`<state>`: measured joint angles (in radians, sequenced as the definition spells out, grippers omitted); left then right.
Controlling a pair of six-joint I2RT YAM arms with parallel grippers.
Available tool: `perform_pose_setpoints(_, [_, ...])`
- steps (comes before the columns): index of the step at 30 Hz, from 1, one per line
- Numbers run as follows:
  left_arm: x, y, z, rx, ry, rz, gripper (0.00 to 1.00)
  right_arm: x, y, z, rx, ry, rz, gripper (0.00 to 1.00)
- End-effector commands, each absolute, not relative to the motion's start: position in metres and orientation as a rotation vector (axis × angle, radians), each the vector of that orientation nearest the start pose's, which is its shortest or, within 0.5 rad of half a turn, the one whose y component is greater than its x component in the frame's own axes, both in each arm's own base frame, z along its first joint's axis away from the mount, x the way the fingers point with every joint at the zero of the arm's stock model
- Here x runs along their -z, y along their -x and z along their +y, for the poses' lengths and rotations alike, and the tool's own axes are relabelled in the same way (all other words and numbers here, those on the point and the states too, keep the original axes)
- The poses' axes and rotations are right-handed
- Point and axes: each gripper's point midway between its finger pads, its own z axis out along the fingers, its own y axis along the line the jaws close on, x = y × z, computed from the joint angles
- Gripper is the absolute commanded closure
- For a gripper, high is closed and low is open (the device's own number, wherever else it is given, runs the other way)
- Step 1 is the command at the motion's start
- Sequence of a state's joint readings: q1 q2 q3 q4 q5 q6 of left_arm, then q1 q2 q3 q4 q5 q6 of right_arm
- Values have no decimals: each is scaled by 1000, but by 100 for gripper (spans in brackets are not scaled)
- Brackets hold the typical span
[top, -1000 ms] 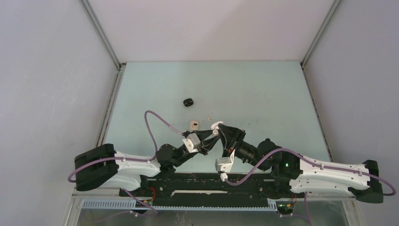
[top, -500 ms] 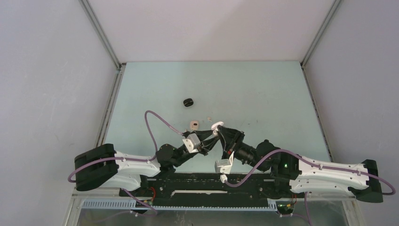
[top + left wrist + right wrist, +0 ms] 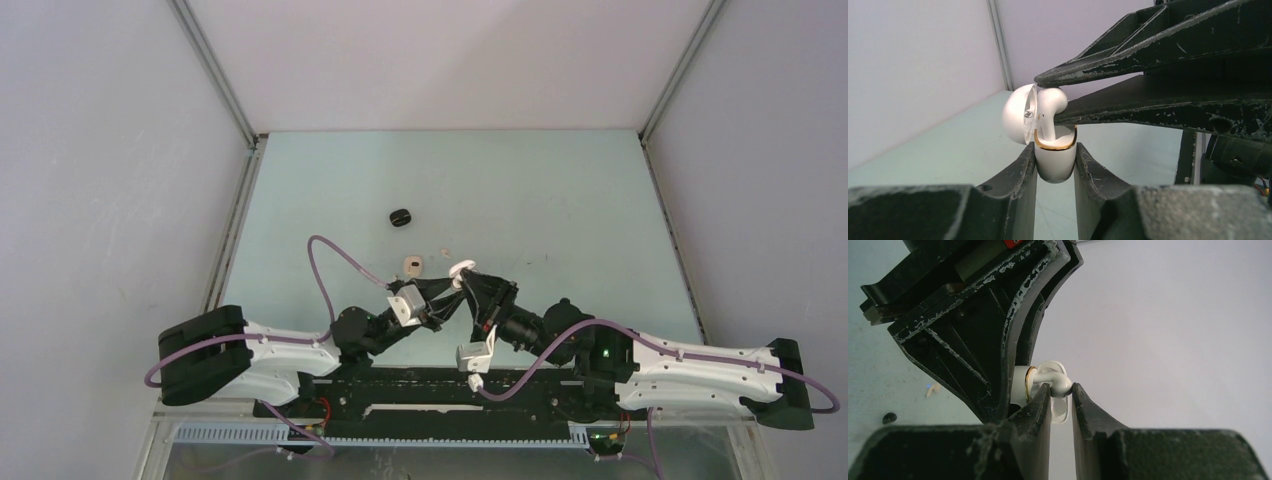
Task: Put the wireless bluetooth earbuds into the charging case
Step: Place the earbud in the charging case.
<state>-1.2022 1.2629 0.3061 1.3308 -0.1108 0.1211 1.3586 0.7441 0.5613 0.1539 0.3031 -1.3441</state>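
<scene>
A white charging case [image 3: 1055, 162] with a gold rim is held upright above the table, my left gripper [image 3: 1055, 155] shut on its body. Its lid [image 3: 1018, 120] stands open to the back. My right gripper [image 3: 1062, 387] is shut on the head of a white earbud [image 3: 1060, 384]. The earbud's stem [image 3: 1049, 127] points down into the case's opening. In the top view both grippers meet at the white case [image 3: 461, 268], near the table's front middle. How deep the stem sits inside the case is hidden.
On the table [image 3: 560, 200] behind the grippers lie a black rounded case [image 3: 401, 217], a small pale object [image 3: 411, 265] and a tiny pale piece [image 3: 443, 251]. Grey walls close in the left, right and far sides.
The right arm's wrist has edged slightly left, toward the left gripper. Both grips are unchanged.
</scene>
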Motion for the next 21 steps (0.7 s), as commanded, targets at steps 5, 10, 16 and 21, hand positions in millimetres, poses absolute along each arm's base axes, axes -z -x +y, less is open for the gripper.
perform_pose_setpoints(5, [-275, -156, -331, 892, -602, 963, 100, -279, -151, 281, 239, 1547, 561, 86])
perform_pose_setpoints(10, [-274, -157, -330, 888, -604, 964, 100, -277, -151, 281, 245, 1560, 556, 75])
perform_pose_setpoints(16, [-273, -157, -330, 883, -608, 965, 100, -271, -151, 279, 226, 1608, 596, 68])
perform_pose_setpoints(21, [-271, -159, -329, 864, -615, 969, 100, -264, -148, 277, 202, 1687, 624, 57])
